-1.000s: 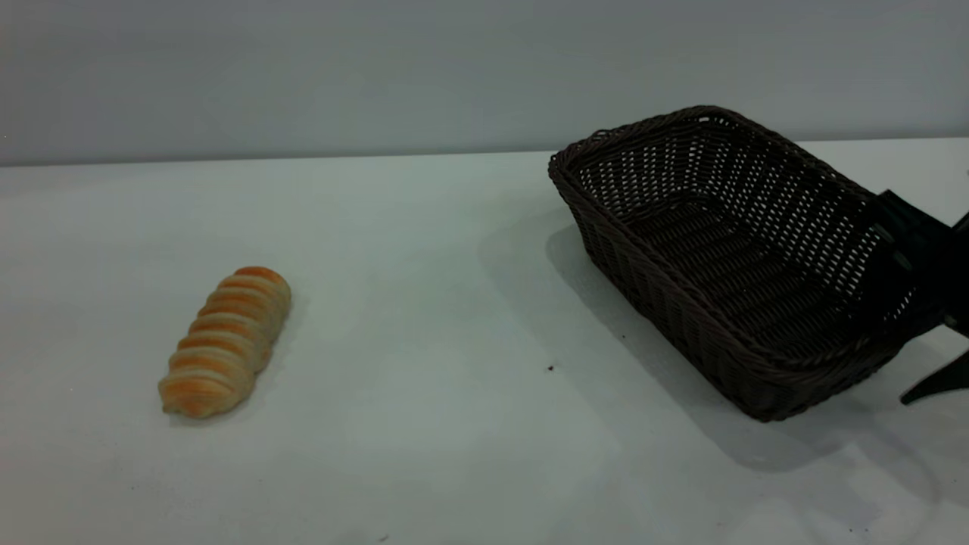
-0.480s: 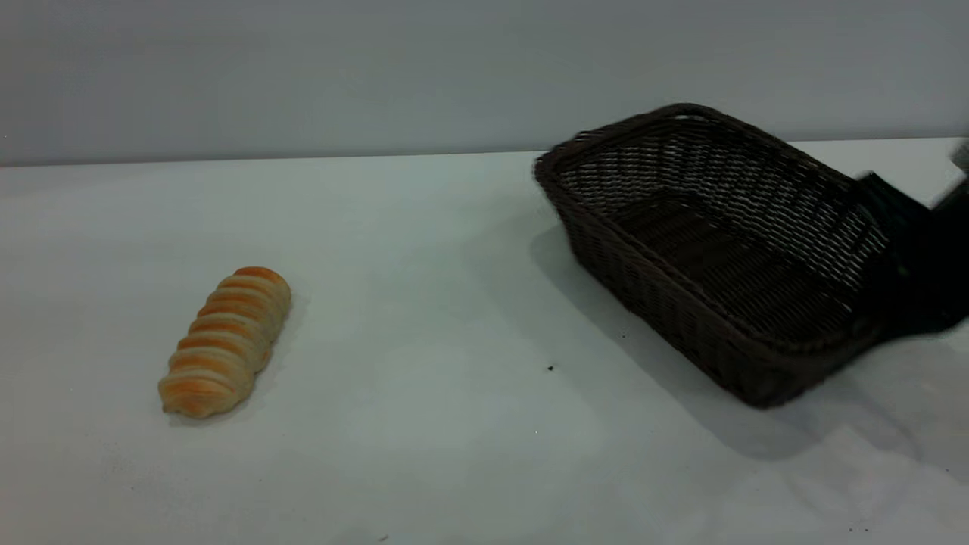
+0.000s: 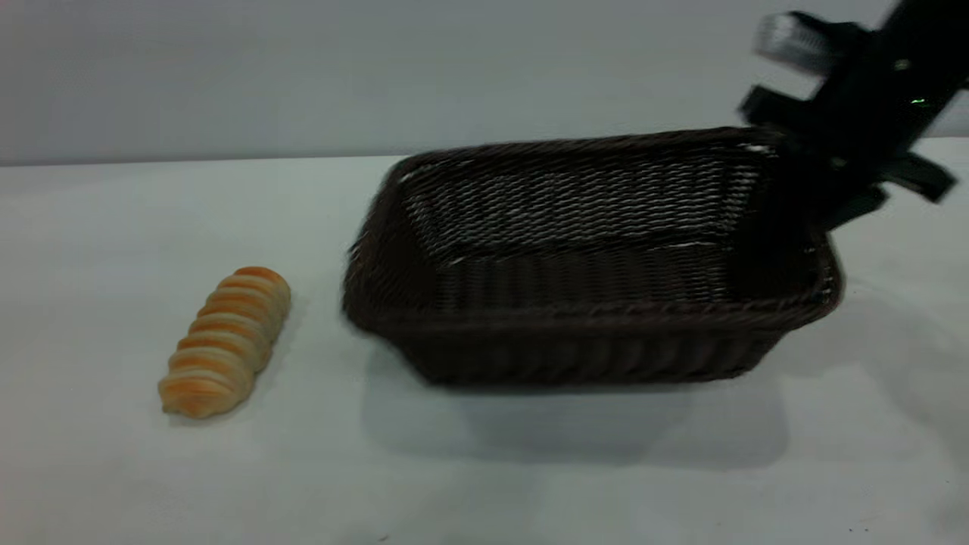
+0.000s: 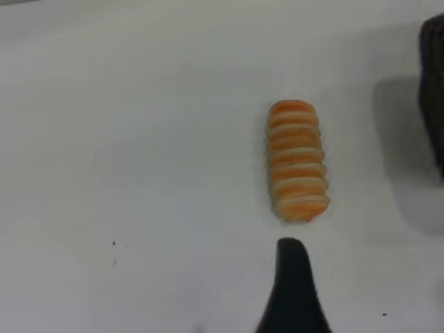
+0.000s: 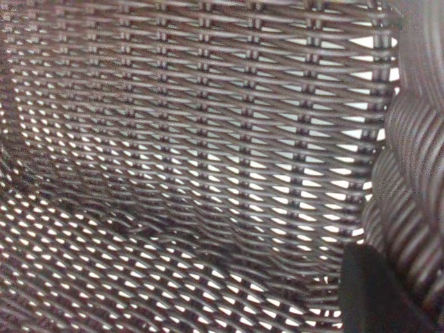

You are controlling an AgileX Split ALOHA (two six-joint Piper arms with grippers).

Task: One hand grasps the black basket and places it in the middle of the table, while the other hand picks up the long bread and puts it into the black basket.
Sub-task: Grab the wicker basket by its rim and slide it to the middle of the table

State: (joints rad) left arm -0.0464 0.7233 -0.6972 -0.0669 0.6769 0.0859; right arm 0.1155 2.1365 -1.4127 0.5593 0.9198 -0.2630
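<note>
— Listing item one: basket [image 3: 590, 348]?
— Mid-tabletop [image 3: 484, 484], right claw [image 3: 795, 219] clamped on its right-end rim.
— Item two: bread [image 3: 225, 341]?
— Lying toward the left edge; left claw [image 4: 295, 277] near it, grip state indeterminable.

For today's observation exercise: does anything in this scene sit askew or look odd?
Only the black basket: gripped at one end by the right gripper, it looks tilted. The long bread lies flat on the table, untouched.
</note>
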